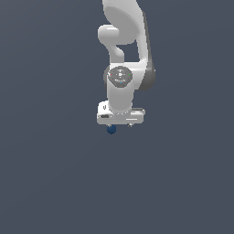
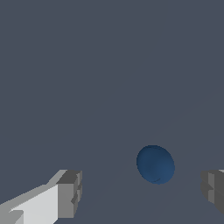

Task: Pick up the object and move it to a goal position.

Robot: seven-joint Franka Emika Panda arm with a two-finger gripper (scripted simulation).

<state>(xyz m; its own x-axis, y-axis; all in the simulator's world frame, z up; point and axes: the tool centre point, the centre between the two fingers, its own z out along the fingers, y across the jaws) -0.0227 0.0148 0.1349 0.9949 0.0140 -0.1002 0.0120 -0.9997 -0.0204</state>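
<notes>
The small dark blue ball (image 1: 111, 130) lies on the flat grey surface, just below the white hand of my arm in the exterior view, towards the hand's left end. In the wrist view the ball (image 2: 155, 164) sits between my two grey fingertips, closer to one fingertip (image 2: 213, 190) than to the other (image 2: 70, 192), and touches neither. My gripper (image 2: 141, 192) is open wide and holds nothing. In the exterior view the fingertips show just below the white hand (image 1: 120, 117).
The white arm (image 1: 123, 55) rises from the hand to the top of the exterior view. The plain grey surface (image 1: 55, 173) spreads all around, with no other object in view.
</notes>
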